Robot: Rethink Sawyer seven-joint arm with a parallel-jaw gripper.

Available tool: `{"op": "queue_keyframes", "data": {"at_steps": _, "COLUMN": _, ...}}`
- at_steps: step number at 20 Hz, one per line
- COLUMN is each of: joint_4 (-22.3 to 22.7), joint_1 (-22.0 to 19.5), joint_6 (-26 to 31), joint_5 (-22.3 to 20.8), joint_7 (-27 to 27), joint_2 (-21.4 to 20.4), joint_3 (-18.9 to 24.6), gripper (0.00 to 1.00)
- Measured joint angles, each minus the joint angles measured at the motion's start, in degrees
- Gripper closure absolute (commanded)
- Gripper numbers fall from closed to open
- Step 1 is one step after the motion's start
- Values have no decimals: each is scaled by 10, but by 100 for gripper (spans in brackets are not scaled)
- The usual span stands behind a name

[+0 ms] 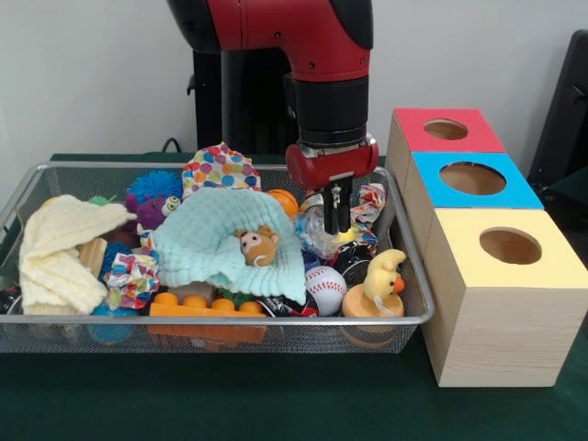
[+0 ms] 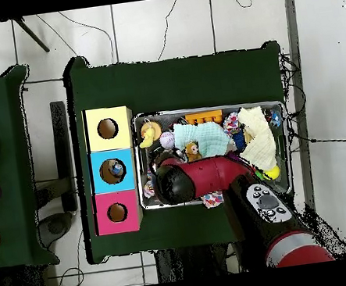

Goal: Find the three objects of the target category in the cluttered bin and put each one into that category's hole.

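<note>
The wire-mesh bin (image 1: 220, 319) is full of toys and cloths. My gripper (image 1: 337, 225) hangs over the bin's right end, next to the boxes. Its black fingers (image 1: 342, 204) are closed together, with the tips in a wrinkly see-through plastic piece (image 1: 314, 231) with light blue parts. The blue-topped box (image 1: 517, 194) stands right of the bin, its round hole (image 1: 472, 177) open. In the overhead view the arm (image 2: 204, 178) hides the gripper, and something pale and bluish lies in the blue box's hole (image 2: 115, 170). No other plastic piece shows clearly.
The red-topped box (image 1: 478, 133) and the yellow-topped box (image 1: 542, 266) flank the blue one. In the bin lie a mint cloth (image 1: 207, 241) with a small bear, a cream cloth (image 1: 64, 248), a baseball (image 1: 324, 287), a yellow duck (image 1: 381, 276) and an orange brick (image 1: 197, 308).
</note>
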Motion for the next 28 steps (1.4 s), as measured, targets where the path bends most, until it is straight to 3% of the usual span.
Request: {"op": "queue_keyframes", "data": {"at_steps": 28, "joint_4": 2, "joint_1": 0, "joint_6": 57, "joint_5": 32, "joint_7": 0, "joint_2": -68, "joint_3": 0, "gripper": 100}}
